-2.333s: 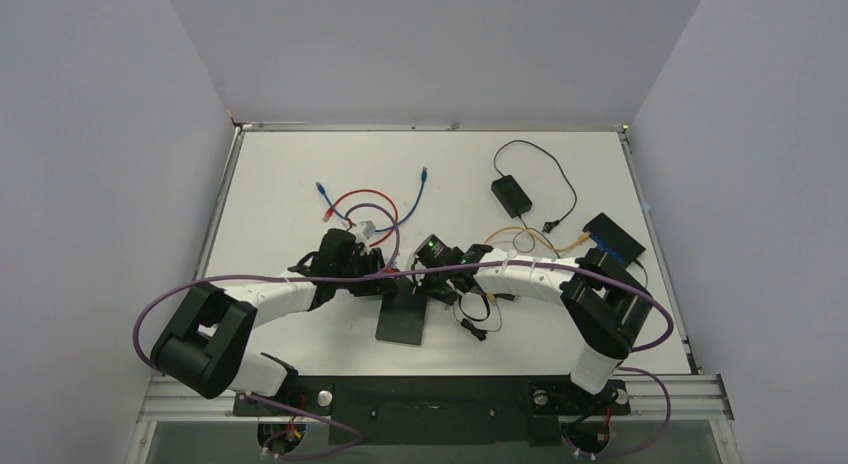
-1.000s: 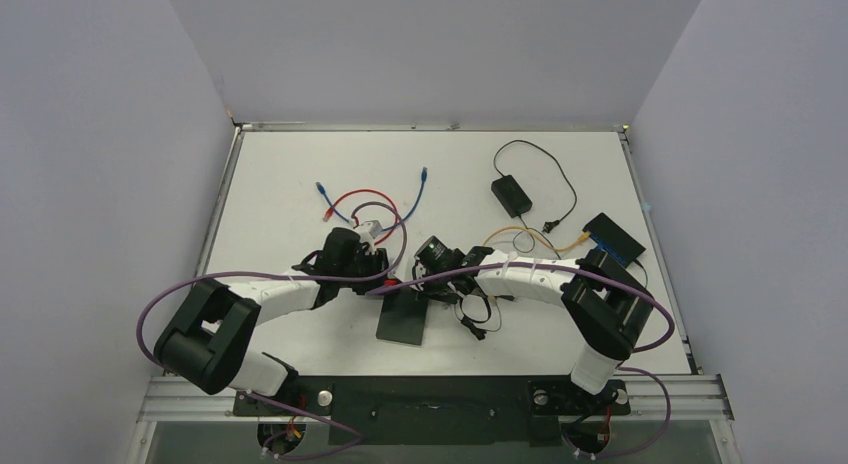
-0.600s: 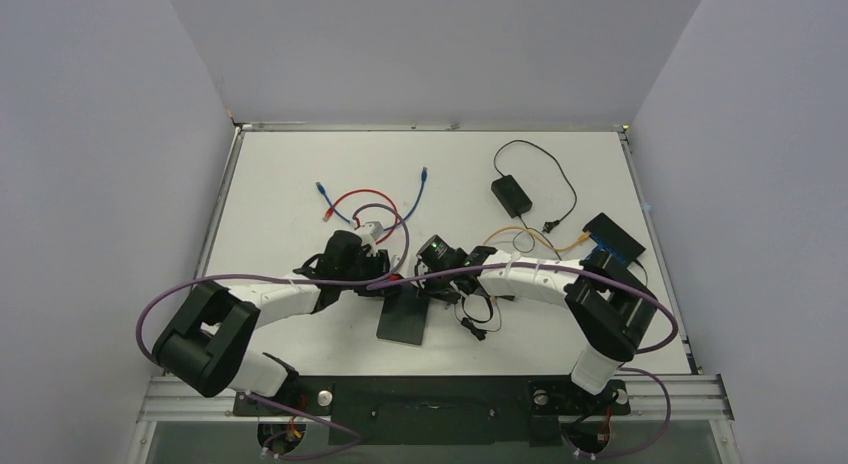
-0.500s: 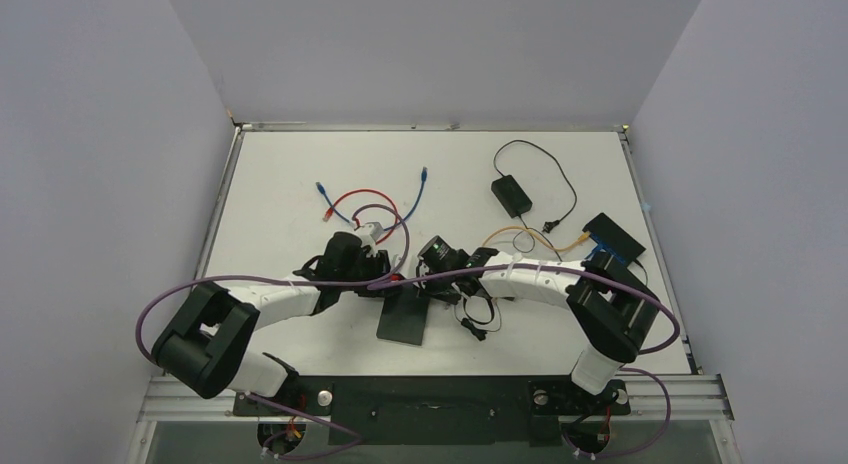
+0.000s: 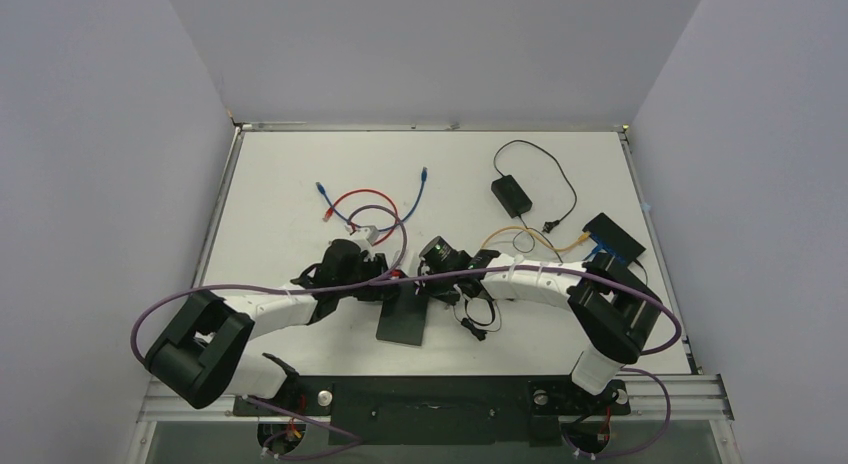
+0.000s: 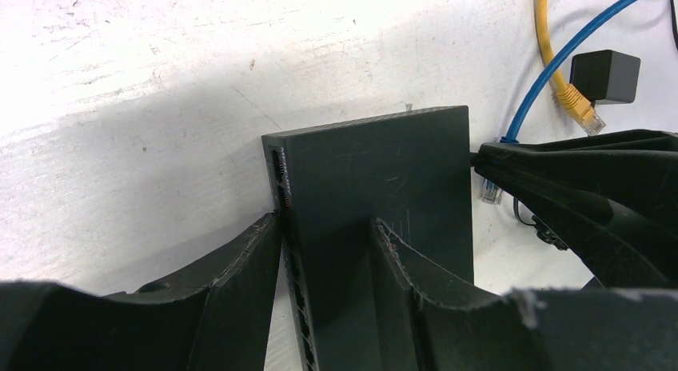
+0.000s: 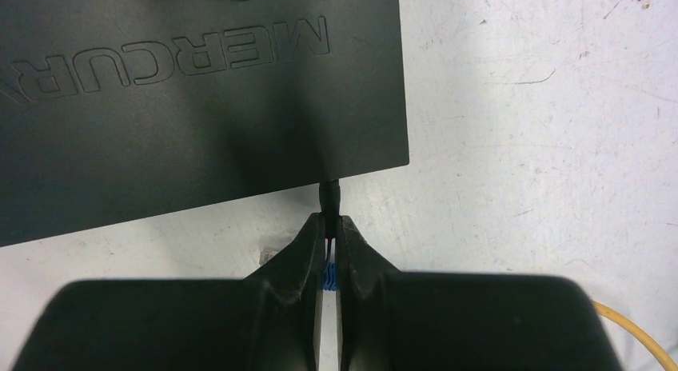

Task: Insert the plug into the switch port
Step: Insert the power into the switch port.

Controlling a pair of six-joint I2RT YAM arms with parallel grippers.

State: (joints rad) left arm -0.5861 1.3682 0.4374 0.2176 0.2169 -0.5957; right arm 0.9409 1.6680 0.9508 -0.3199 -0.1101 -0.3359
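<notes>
Two pincers, one switch (image 6: 376,171), one plug (image 6: 489,193) — not yet mated.
The left pincer (image 6: 325,225) grips the switch, half-closed across its slotted edge; the right pincer (image 7: 329,221) is pinched tight on a thin black plug — the blue cable's clear plug sits just beside the switch.

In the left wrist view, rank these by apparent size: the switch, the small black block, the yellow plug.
1. switch, though it is nearest the camera.
2. small black block.
3. yellow plug, only slightly smaller.
</notes>
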